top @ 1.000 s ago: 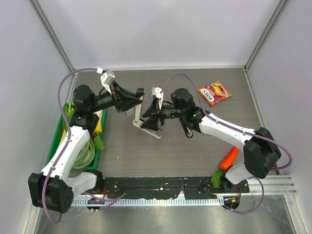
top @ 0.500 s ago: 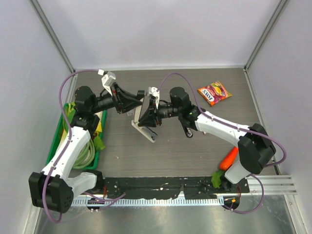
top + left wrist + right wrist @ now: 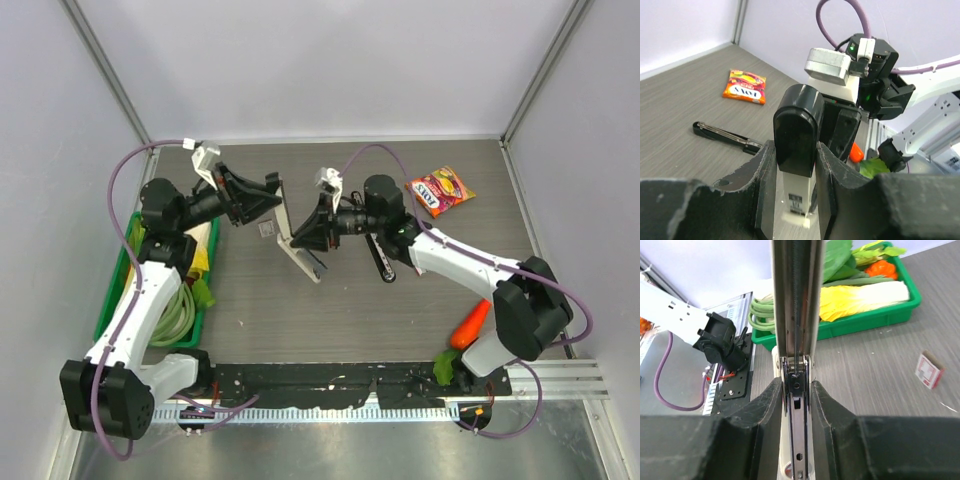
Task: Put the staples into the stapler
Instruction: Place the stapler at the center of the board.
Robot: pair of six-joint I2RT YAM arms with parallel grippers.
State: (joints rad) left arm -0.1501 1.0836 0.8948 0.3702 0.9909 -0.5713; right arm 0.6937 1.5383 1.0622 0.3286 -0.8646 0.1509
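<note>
Fingers of the left gripper are clamped tight on the black-capped top arm of the stapler, one on each side, so that part is held up off the table. Same story on the other side: the right gripper is pinched shut on the stapler's bare metal staple channel, with its fingers pressed against both edges down near the hinge. Seen from above, the stapler is swung wide open between the two grippers, the lid raised by the left one and the white base slanting down toward the near side under the right one. The box of staples is lying flat on the table just left of the open stapler, under the left gripper, and isn't touched by either gripper; whether it's been opened can't be made out at this size. It also shows up in the right wrist view as a little white and red box off to the right. A long black tool is parked on the table just beside the right arm, a snack packet is well off at the far right, a carrot is near the right arm's base, and a green tray of vegetables is sat along the left edge.
</note>
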